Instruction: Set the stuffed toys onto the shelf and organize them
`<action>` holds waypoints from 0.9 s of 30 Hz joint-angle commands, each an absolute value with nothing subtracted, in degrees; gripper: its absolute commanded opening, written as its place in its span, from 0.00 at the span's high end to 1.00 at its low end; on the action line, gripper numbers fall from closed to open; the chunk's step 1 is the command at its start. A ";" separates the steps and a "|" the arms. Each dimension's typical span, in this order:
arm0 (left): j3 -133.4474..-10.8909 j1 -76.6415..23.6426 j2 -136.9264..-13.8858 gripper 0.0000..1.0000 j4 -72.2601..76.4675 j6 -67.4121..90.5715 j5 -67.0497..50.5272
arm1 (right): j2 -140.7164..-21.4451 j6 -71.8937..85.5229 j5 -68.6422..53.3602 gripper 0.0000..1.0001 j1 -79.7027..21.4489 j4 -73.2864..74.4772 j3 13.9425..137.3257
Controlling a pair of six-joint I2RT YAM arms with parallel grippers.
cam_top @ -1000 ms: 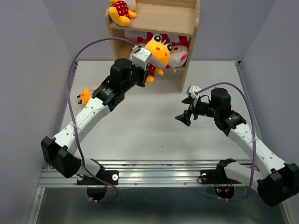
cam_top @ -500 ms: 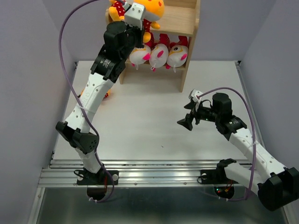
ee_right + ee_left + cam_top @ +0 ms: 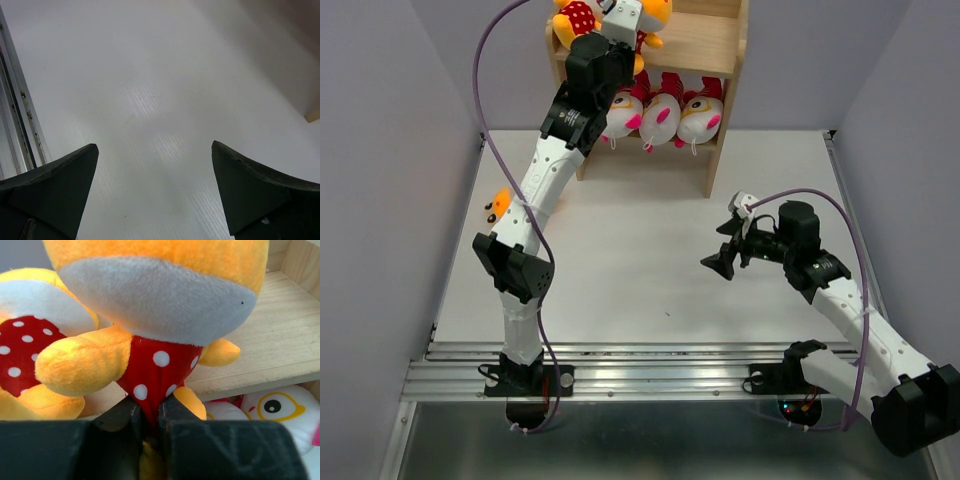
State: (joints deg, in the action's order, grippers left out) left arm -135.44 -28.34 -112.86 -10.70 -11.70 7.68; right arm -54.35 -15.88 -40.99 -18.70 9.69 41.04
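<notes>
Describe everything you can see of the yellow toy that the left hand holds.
The yellow toy is soft plush: orange-yellow head with a pale muzzle, stubby arms, red shirt with white dots. It is upright over the upper board of the shelf, beside a second dotted toy. The left hand pinches its lower body.

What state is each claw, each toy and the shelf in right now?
Left claw: shut on held yellow toy.
Right claw: open, empty, above the table.
Held yellow toy: upright, at the shelf, upper board.
Second yellow toy: resting on that board.
Third yellow toy: on the table, unshelved.
White toys: three side by side, lower tier.
</notes>
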 commanded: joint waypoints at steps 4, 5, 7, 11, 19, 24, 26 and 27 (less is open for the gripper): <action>-139.13 -27.42 -112.15 0.65 -4.13 -11.78 8.79 | -52.91 -13.98 -42.27 0.00 -17.40 5.89 39.99; -138.87 -27.25 -112.15 0.62 -4.13 -11.60 8.96 | -52.91 -13.54 -42.54 0.00 -17.40 5.71 39.90; -138.78 -27.25 -112.24 0.54 -4.13 -11.25 9.23 | -52.91 -13.27 -42.80 0.00 -17.40 5.54 39.90; -138.69 -27.25 -112.24 0.43 -3.87 -10.99 9.76 | -53.00 -12.83 -42.89 0.00 -16.88 5.45 39.90; -139.04 -27.25 -112.32 0.34 -3.34 -10.55 9.93 | -53.17 -11.51 -43.42 0.00 -16.35 4.75 39.73; -139.39 -27.25 -112.24 0.29 -3.16 -10.28 10.02 | -53.00 -11.16 -43.51 0.00 -16.35 4.75 39.46; -139.48 -27.16 -112.32 0.27 -3.16 -9.93 10.19 | -53.00 -11.07 -43.59 0.00 -16.35 4.75 39.46; -139.83 -26.98 -112.50 0.26 -3.16 -9.76 10.28 | -53.00 -10.99 -43.68 0.00 -15.83 4.75 39.38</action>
